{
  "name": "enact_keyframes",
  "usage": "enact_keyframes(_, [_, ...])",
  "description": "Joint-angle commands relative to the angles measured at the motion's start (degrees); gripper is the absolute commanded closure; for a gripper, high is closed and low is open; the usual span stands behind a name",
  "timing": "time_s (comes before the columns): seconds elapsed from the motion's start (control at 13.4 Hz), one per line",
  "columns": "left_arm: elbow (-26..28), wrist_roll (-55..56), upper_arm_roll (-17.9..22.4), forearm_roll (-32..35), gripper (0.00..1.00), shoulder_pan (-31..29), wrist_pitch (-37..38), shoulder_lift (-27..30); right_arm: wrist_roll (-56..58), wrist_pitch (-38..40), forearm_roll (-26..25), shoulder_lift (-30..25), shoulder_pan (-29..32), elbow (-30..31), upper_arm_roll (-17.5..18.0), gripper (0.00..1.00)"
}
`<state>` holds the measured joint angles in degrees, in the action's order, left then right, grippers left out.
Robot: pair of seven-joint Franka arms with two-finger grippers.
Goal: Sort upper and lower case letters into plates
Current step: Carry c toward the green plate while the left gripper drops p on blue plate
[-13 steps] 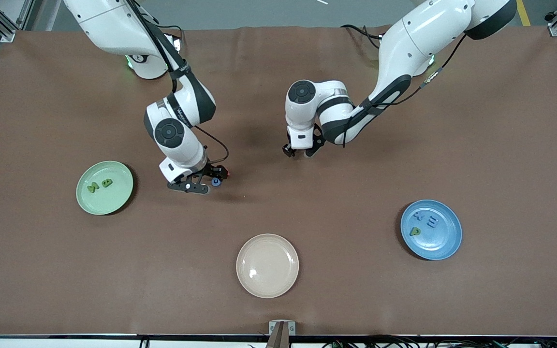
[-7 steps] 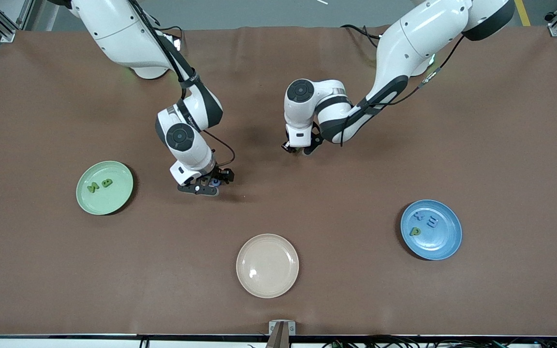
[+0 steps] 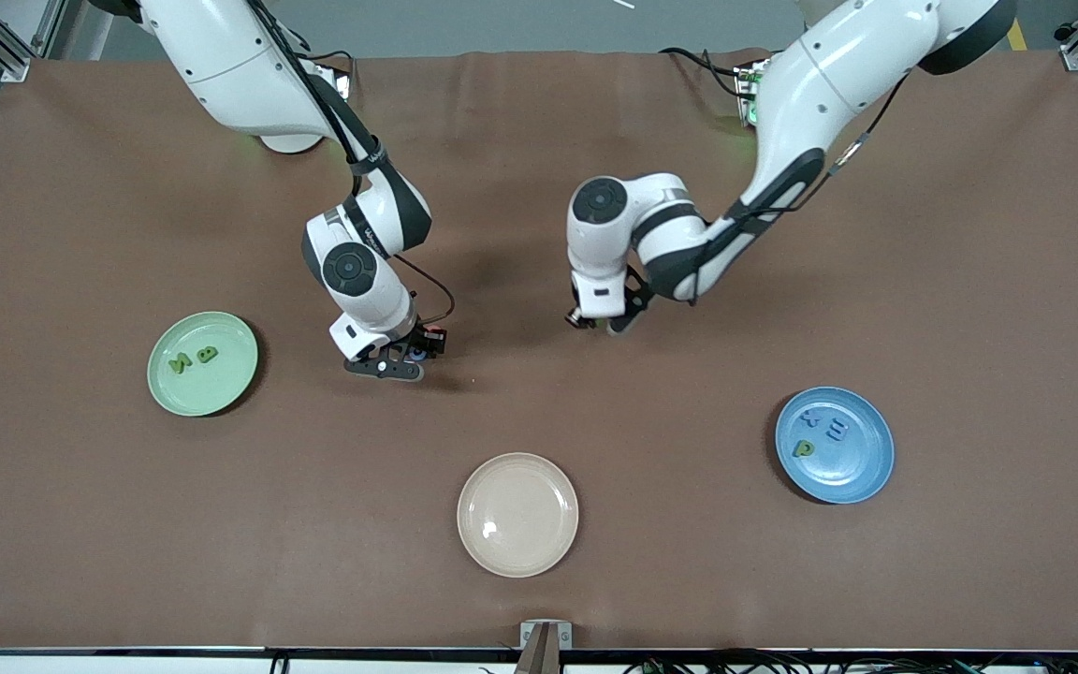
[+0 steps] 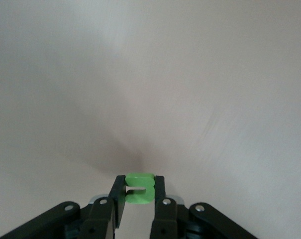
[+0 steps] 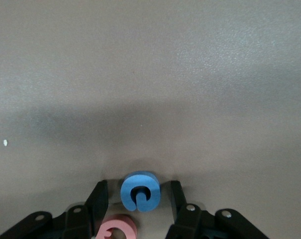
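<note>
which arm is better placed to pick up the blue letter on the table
Right. The right gripper is down at the table, its open fingers on either side of the blue letter. The left gripper already holds a green letter.

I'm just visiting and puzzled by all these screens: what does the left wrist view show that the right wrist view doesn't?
Only the left wrist view shows a green letter clamped in the left gripper jaws. Only the right wrist view shows a blue letter lying between the right gripper open jaws, with a pink letter beside it. Both show bare brown table and no plates.
</note>
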<state>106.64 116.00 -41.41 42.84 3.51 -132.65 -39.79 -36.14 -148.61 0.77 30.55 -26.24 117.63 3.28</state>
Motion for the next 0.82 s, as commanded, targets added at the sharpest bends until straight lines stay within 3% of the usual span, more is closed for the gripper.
enact_keyframes(0.0, [0.3,-10.0,-0.3,0.8,0.99,-6.5,1.2,4.3,-0.5,-1.5,0.3,1.2,-0.6,-0.3,-0.5,0.50])
enact_keyframes(0.3, [-2.1,-31.7,-0.2,0.8,0.99,-17.5,1.3,5.3,-0.1,-1.3,0.2,1.1,0.0,-0.4,-0.5,0.77])
enact_keyframes(0.52, [-3.7,-43.6,0.1,0.8,0.99,-23.0,1.2,4.6,0.0,0.2,0.3,0.0,-0.2,-1.3,-0.5,0.83])
enact_keyframes(0.75, [-3.8,-56.2,0.1,0.8,0.98,-30.0,0.8,3.0,0.5,19.1,0.0,-7.5,0.2,-5.5,-0.8,0.83])
